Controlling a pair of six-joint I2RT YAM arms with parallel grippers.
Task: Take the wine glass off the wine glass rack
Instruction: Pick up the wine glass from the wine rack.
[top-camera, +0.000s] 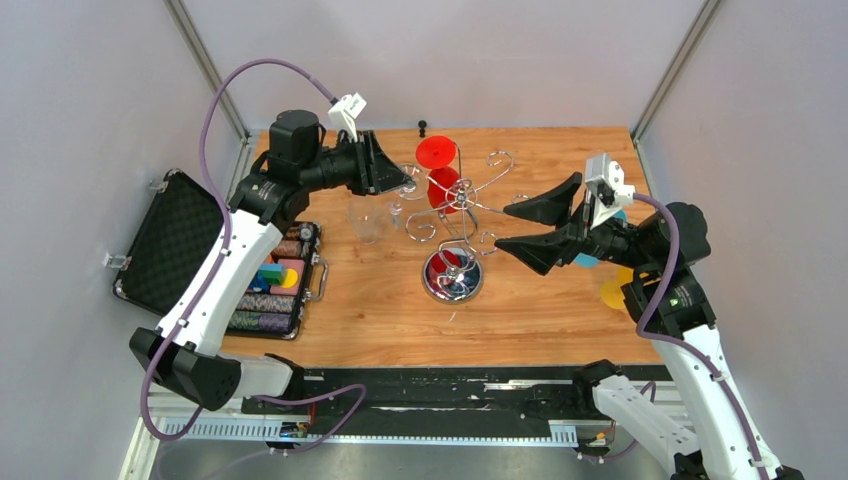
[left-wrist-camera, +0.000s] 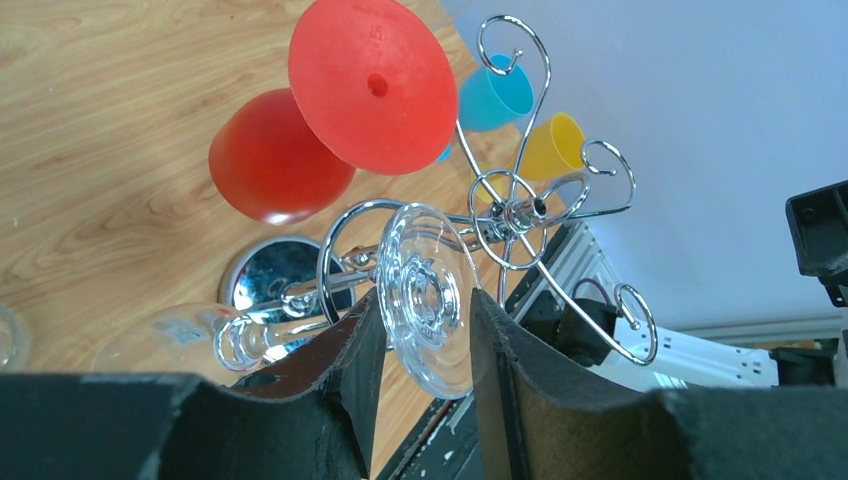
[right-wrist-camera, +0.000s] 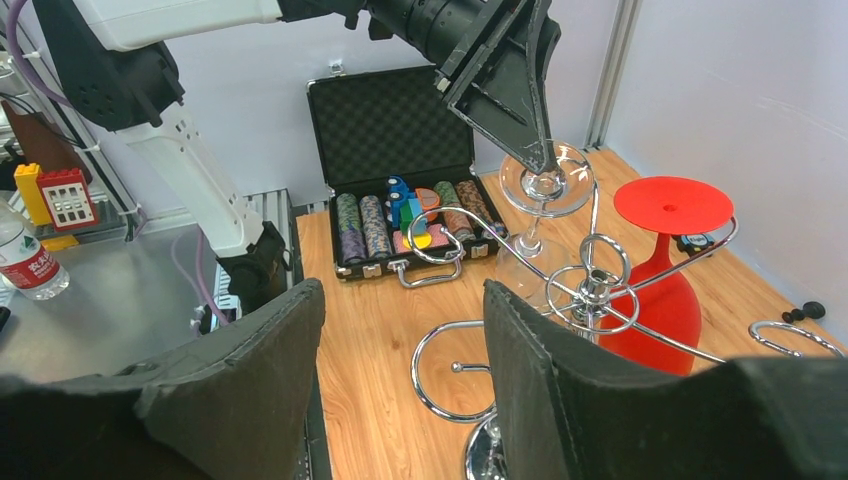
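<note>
The chrome wine glass rack (top-camera: 462, 200) stands mid-table on its mirrored base (top-camera: 452, 277). A clear wine glass (left-wrist-camera: 420, 250) hangs upside down from a left hook arm, its stem still in the curl. My left gripper (left-wrist-camera: 425, 296) has a finger against each side of the glass's round foot. From the right wrist view its fingertips sit on the foot (right-wrist-camera: 548, 188). A red wine glass (top-camera: 437, 155) hangs beside it at the back. My right gripper (top-camera: 502, 227) is open and empty, just right of the rack (right-wrist-camera: 590, 285).
An open black case (top-camera: 180, 240) with poker chips and coloured blocks lies at the table's left edge. A clear vessel (top-camera: 366, 222) stands left of the rack. A blue cup (left-wrist-camera: 497, 92) and a yellow cup (left-wrist-camera: 550, 145) sit at the right, behind my right arm.
</note>
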